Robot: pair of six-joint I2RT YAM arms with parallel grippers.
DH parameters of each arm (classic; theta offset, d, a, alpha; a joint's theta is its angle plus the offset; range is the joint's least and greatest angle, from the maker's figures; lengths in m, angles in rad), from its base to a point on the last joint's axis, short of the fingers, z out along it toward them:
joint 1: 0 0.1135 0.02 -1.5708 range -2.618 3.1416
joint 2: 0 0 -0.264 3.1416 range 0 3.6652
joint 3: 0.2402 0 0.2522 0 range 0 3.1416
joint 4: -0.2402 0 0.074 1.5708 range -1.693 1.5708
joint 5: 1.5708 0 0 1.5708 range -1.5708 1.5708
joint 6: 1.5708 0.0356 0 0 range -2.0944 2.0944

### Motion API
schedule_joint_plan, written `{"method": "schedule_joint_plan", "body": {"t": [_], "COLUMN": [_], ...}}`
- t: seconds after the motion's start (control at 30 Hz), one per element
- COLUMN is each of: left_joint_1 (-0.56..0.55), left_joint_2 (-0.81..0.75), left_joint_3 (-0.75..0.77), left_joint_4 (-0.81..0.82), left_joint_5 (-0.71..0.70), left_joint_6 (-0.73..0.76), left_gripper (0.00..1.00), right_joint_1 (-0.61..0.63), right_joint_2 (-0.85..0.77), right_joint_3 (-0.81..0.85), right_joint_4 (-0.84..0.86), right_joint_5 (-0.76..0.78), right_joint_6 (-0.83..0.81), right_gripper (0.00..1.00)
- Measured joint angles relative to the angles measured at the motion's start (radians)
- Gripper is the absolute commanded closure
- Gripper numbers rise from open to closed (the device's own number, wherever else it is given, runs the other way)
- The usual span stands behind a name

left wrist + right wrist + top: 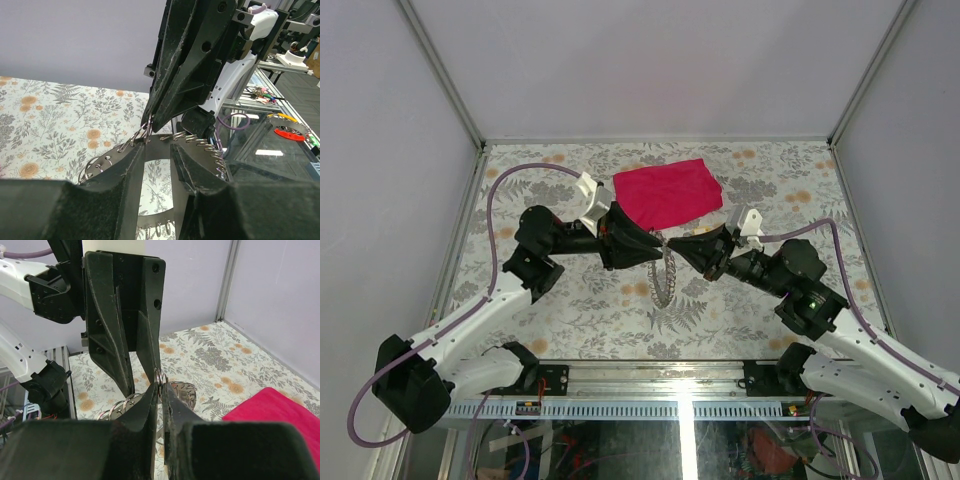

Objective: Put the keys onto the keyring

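The keyring (665,283) hangs over the middle of the table between my two grippers, a flat ring with several small silver rings along its rim. My right gripper (160,385) is shut on one of its silver loops (159,376) at the top. In the left wrist view the right fingers (185,70) come down onto the keyring's band (157,141). My left gripper (156,150) faces it from the other side, its jaws apart with the floral table showing between them. The left fingers (120,320) stand just behind the pinched loop. No keys can be made out in the left wrist view.
A red cloth (668,193) lies flat on the table behind the grippers, also low at the right in the right wrist view as the cloth (280,410). Grey walls with metal posts close the table on three sides. Purple cables (505,185) loop beside each arm.
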Motion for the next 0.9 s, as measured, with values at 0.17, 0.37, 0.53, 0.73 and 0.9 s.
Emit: {"method": "schedule_joint_plan", "body": {"t": [0.17,0.37,0.53,0.73,0.9], "left_joint_1": [-0.003,-0.003,-0.004,-0.004,-0.004], "left_joint_2": [0.003,0.003,0.003,0.003,0.003], "left_joint_3": [0.000,0.000,0.000,0.000,0.000], "left_joint_4": [0.000,0.001,0.009,0.013,0.012], "left_joint_5": [0.000,-0.002,-0.010,-0.017,-0.021], "left_joint_6": [-0.005,-0.007,-0.010,-0.010,-0.011], "left_gripper": [0.75,0.76,0.76,0.79,0.85], "right_joint_1": [0.000,0.000,0.000,0.000,0.000], "right_joint_2": [0.003,0.003,0.003,0.003,0.007], "right_joint_3": [0.000,0.002,0.002,0.002,0.002], "right_joint_4": [0.006,0.004,0.000,-0.021,-0.023], "right_joint_5": [-0.002,-0.008,-0.013,-0.017,-0.020], "right_joint_6": [0.000,-0.007,-0.021,-0.044,-0.052], "right_gripper": [1.00,1.00,1.00,1.00,1.00]}}
